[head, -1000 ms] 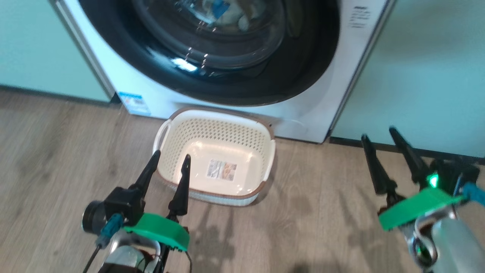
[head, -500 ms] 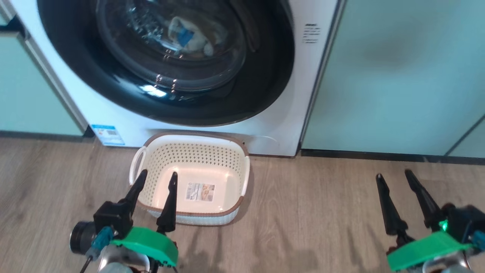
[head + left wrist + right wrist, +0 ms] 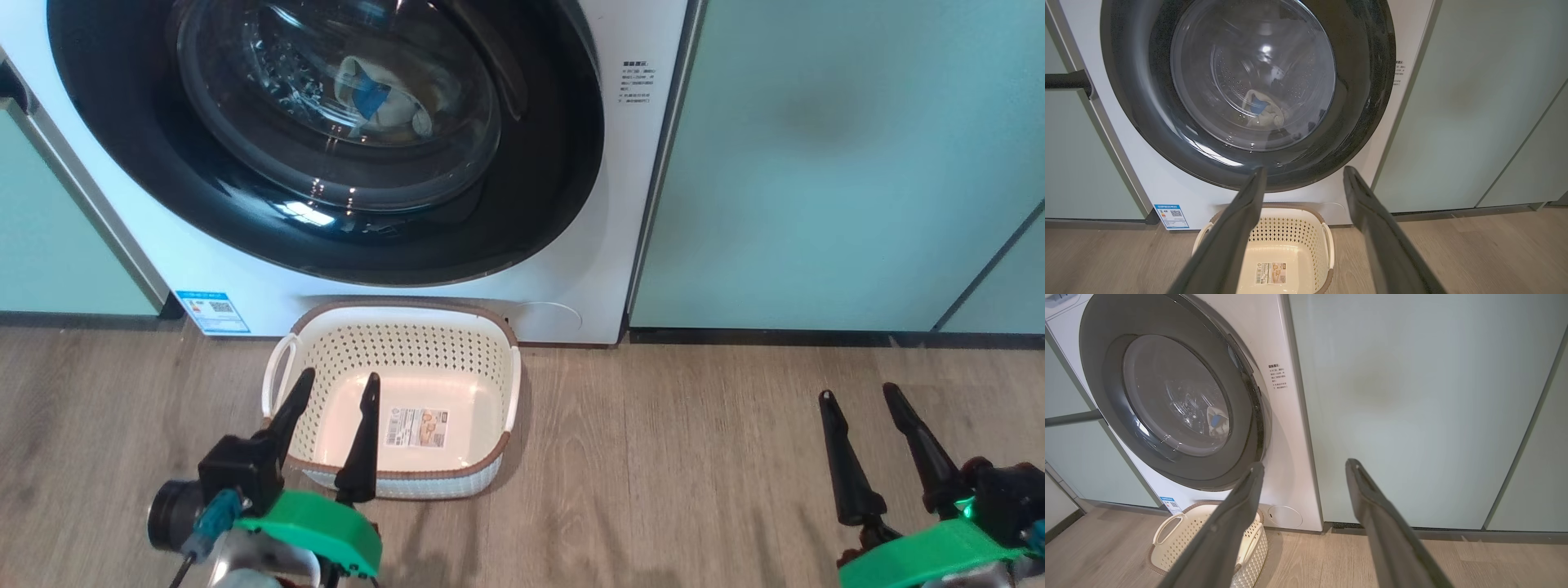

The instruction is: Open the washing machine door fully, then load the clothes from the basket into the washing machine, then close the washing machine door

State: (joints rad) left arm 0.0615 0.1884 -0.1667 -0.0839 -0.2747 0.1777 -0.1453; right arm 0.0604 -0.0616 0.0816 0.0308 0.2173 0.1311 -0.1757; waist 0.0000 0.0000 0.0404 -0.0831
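Observation:
The washing machine [image 3: 245, 286] is white, and its round black washing machine door [image 3: 522, 204] stands slightly ajar. Through the glass I see the clothes [image 3: 384, 102], pale with a blue patch, lying in the drum. They also show behind the door [image 3: 1367, 90] as the clothes [image 3: 1261, 112] and, seen from the right, the clothes [image 3: 1216, 422]. The cream basket [image 3: 408, 359] stands on the floor below the door, holding nothing but its label. My left gripper [image 3: 340, 376] hangs open over the basket's near left corner. My right gripper [image 3: 858, 392] is open over bare floor to the right.
Pale green cabinets [image 3: 816, 163] flank the machine on both sides, with a dark handle bar [image 3: 1067, 79] on the left one. A blue sticker [image 3: 212, 312] marks the machine's lower left. Wooden floor [image 3: 669, 457] stretches between the basket and my right gripper.
The whole picture has shifted, so the camera has moved and more of the door and right cabinet shows. The door, basket and both open grippers look unchanged.

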